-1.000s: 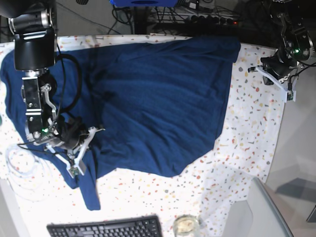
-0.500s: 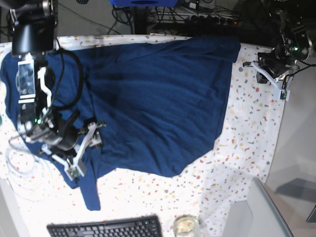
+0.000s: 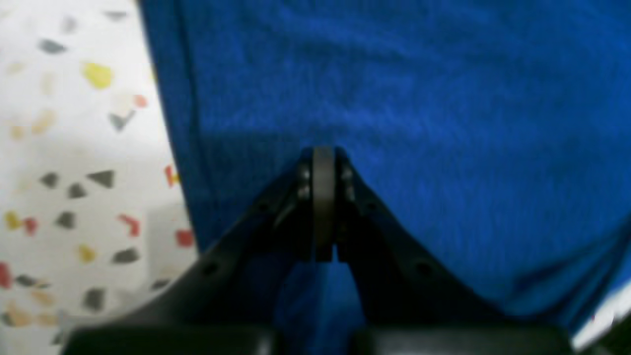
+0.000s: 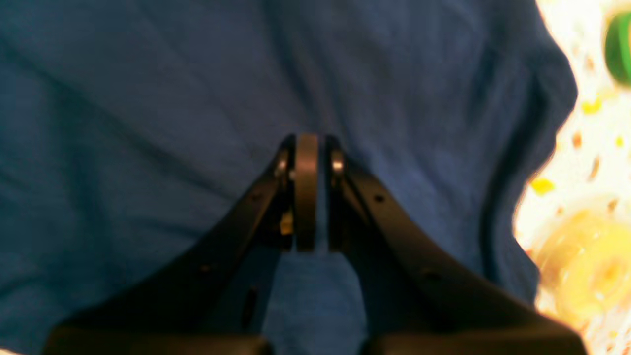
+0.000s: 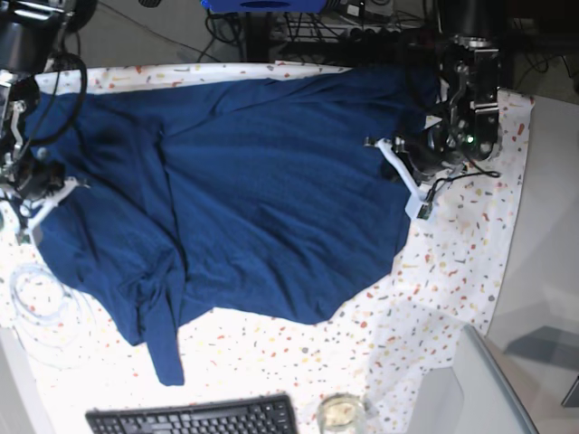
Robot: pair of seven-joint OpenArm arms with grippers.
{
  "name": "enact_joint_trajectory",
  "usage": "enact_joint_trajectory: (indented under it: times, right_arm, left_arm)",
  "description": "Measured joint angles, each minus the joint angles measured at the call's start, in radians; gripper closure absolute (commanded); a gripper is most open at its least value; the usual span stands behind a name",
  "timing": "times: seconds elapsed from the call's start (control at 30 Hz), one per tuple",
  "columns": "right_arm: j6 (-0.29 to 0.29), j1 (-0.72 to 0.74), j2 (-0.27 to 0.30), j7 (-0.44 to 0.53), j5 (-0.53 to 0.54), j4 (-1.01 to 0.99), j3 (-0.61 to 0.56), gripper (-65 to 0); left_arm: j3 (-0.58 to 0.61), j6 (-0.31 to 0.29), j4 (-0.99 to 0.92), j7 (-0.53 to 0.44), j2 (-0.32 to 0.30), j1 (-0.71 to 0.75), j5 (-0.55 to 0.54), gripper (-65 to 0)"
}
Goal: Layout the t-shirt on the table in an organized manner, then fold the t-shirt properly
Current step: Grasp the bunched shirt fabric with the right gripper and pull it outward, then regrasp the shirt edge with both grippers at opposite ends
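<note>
Lying rumpled, soft navy t-shirt point(image 5: 262, 190) covers speckled white table point(image 5: 452, 271).

Both arms are black and boxy with looping black cables. Each pincer, left pincer point(image 3: 323, 197) and right pincer point(image 4: 306, 197), has matte black tapering fingers, small silver screws and white brackets.
</note>
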Motion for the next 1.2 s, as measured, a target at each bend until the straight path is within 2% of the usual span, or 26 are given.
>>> enact_joint_trajectory:
  times: [0.13,0.2,0.3,0.4,0.5,0.6,0.73,0.93,1.07,1.2]
  right_arm:
    - [-0.002,-0.003,0.029,0.077,-0.001,-0.134,0.008,-3.2]
    - [0.004,0.016,0.042,0.167,0.029,-0.211,0.006,-3.2]
    - [0.016,0.116,0.080,0.242,0.037,-0.381,0.002,-3.2]
    - [0.021,0.217,0.111,0.307,0.046,-0.549,-0.002,-3.2]
    - [0.031,0.301,0.151,0.355,0.047,-0.673,-0.092,-3.2]
    - [-0.005,0.379,0.156,0.401,0.019,-0.744,-0.205,-3.2]
    - [-0.010,0.457,0.151,0.393,0.005,-0.811,-0.263,-3.2]
    - [-0.010,0.478,0.146,0.374,0.008,-0.816,-0.299,-3.2]
    - [-0.006,0.447,0.155,0.256,0.006,-0.713,-0.297,-3.2]
    - [-0.005,0.352,0.154,0.107,0.005,-0.457,-0.290,-3.2]
  left_arm:
    - [0.002,0.014,-0.100,-0.024,0.000,-0.059,-0.018,0.0]
    - [0.002,0.014,-0.151,-0.039,0.000,-0.098,-0.027,0.0]
    - [0.002,0.043,-0.229,-0.149,0.000,-0.126,-0.042,0.0]
    - [0.001,0.047,-0.305,-0.225,-0.003,-0.157,-0.070,0.0]
    - [0.000,0.045,-0.344,-0.233,-0.006,-0.189,-0.064,0.0]
    - [-0.009,0.048,-0.341,-0.243,-0.001,-0.185,-0.063,0.0]
    - [-0.009,0.048,-0.341,-0.221,-0.002,-0.203,-0.058,0.0]
    - [-0.006,0.073,-0.312,-0.186,0.005,-0.217,-0.032,0.0]
    - [-0.009,0.094,-0.213,-0.120,0.003,-0.192,-0.008,0.0]
    - [-0.047,0.090,-0.067,-0.039,0.007,-0.159,-0.011,0.0]
